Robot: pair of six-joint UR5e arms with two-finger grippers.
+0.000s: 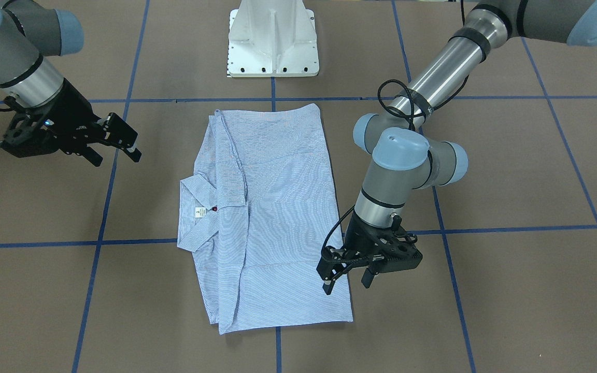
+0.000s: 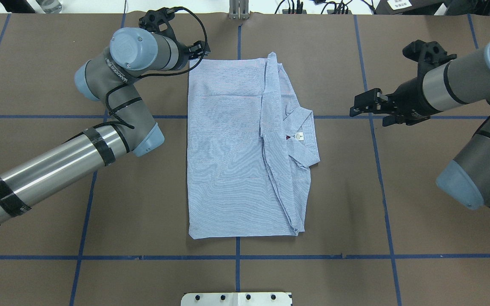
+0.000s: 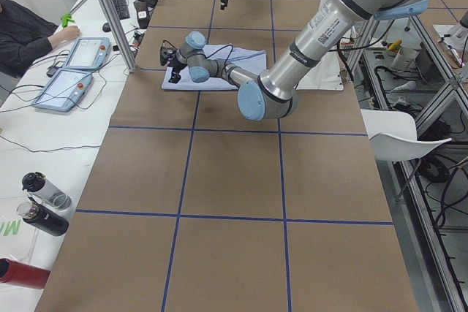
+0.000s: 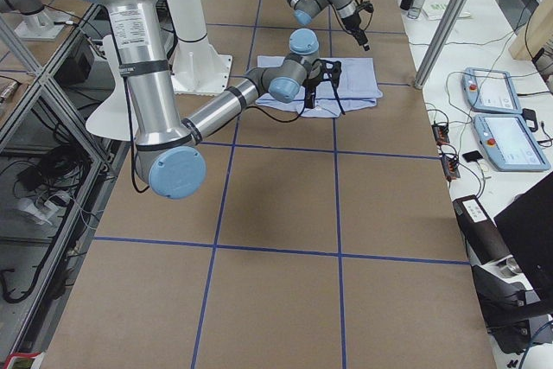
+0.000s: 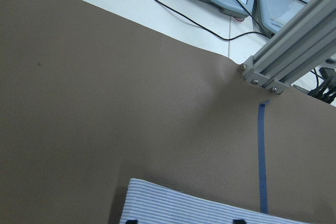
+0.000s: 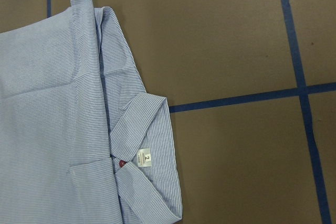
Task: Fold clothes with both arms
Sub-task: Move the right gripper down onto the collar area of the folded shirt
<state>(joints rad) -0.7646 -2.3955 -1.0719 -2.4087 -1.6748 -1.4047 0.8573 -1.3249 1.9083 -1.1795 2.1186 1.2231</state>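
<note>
Left gripper, spread and empty, hung at the folded shirt's near-right edge in the front view, likely having just let go of it. The right gripper, also spread, hovered clear at the left. Overhead, the shirt lay flat mid-tabletop, collar rightward.

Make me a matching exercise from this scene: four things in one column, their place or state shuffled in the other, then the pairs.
Things:
1. shirt
2. left gripper
3. right gripper
4. neck label

Place or state:
A. open, over bare table out past the collar side
B. small and white, inside the collar
C. lying flat, sides folded in
D. open, at the shirt's edge opposite the collar

Pairs: 1-C, 2-D, 3-A, 4-B
</note>
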